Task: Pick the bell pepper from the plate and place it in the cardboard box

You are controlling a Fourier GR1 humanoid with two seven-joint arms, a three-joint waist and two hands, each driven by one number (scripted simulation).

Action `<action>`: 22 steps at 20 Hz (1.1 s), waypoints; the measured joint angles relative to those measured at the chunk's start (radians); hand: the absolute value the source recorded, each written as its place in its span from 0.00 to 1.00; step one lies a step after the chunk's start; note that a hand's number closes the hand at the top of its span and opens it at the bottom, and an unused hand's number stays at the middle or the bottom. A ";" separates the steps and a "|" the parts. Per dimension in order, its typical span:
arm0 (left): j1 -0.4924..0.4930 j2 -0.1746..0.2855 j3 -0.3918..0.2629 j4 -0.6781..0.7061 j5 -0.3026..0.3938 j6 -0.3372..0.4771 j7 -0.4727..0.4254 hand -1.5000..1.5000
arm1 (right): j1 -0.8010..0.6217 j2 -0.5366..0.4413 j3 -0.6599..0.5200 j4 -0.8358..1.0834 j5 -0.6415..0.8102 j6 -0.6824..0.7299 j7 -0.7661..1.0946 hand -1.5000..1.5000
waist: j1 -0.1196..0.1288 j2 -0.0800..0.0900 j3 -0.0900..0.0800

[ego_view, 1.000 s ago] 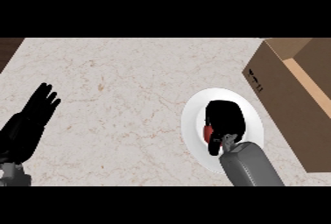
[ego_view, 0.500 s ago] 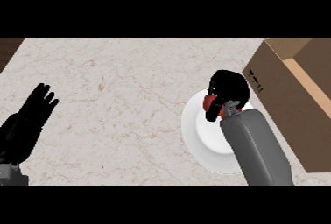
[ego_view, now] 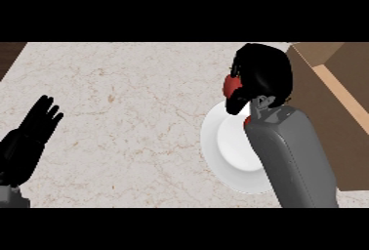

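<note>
While right hand (ego_view: 263, 73) fingers clutch bell pepper (ego_view: 232, 86) | cardboard box (ego_view: 347, 122) beside | plate (ego_view: 229, 146) nearby | left hand (ego_view: 32, 133) spread

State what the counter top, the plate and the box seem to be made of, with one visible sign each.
Counter top: looks like pale stone, perhaps marble, from its fine brown veins. Plate: smooth plain white, probably glazed ceramic, though plastic is possible. Box: matt brown with a lighter flat flap, most likely cardboard.
</note>
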 measured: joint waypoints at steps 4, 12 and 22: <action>0.012 -0.013 -0.009 -0.004 -0.009 0.002 -0.009 0.50 | -0.096 -0.006 -0.017 -0.076 0.055 0.017 0.083 1.00 | 0.001 -0.001 0.000; -0.020 -0.024 -0.016 -0.006 -0.024 0.023 0.016 0.50 | -0.151 -0.103 -0.131 -0.165 0.113 0.048 0.104 1.00 | -0.002 0.001 0.000; -0.028 -0.024 -0.002 0.020 -0.025 0.002 -0.007 0.50 | -0.102 -0.261 -0.270 -0.137 0.069 0.069 0.006 1.00 | 0.002 0.004 0.000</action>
